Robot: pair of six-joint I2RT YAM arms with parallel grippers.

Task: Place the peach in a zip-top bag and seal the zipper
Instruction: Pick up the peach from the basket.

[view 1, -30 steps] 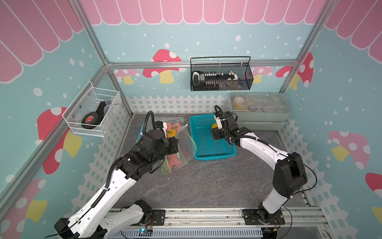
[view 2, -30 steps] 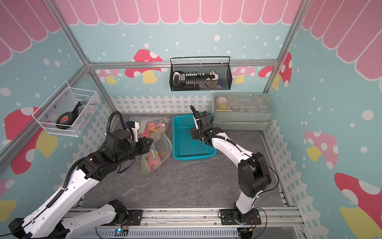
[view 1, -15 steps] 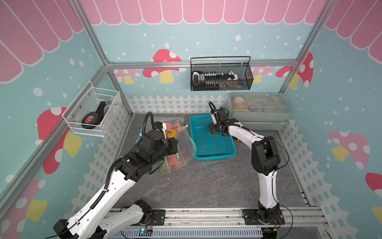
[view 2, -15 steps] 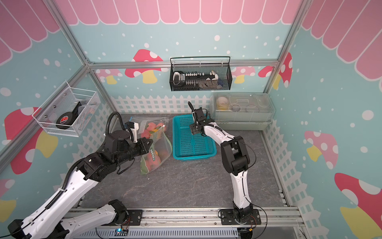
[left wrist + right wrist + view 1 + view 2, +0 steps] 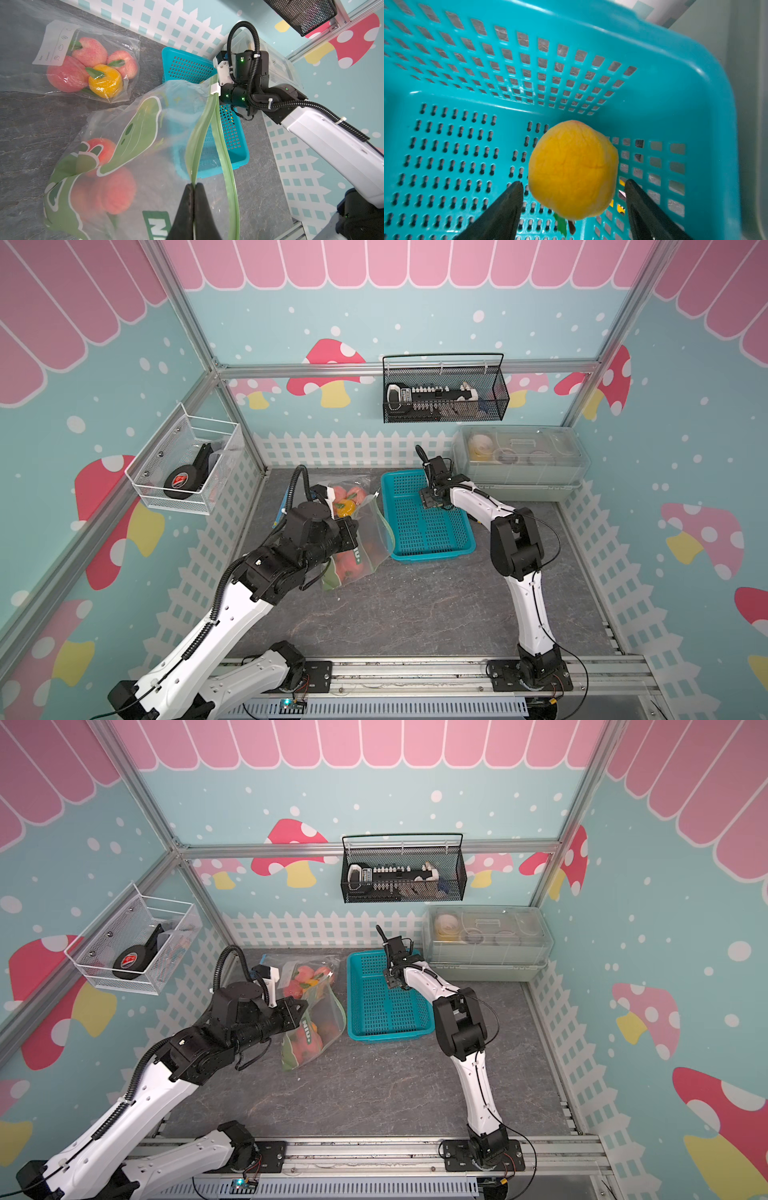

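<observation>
Right gripper spread wide, jaws either side of the yellow peach, not clearly pressing on it yet. Peach resting on the floor of the teal basket, close to one basket corner, toward the worktop's far edge; hidden under the wrist in both top views. Lower a little more so as to meet the fruit at its widest part rather than its upper curve, then close gently: probably soft and round, apt to squirt out or roll against the basket wall under a skewed squeeze. Lift straight up clear of the rim before swinging left.

Left gripper pinched shut on one lip of the zip-top bag, holding the mouth open, with the green zipper strip bowed away on the other side. Bag just beside the basket's left side, reddish fruit already inside. Hold that lip high and steady; aim the drop through the gap between the two strips, away from the white slider at the far end. Ignore the second fruit bag, flat on the worktop nearer the far edge.
</observation>
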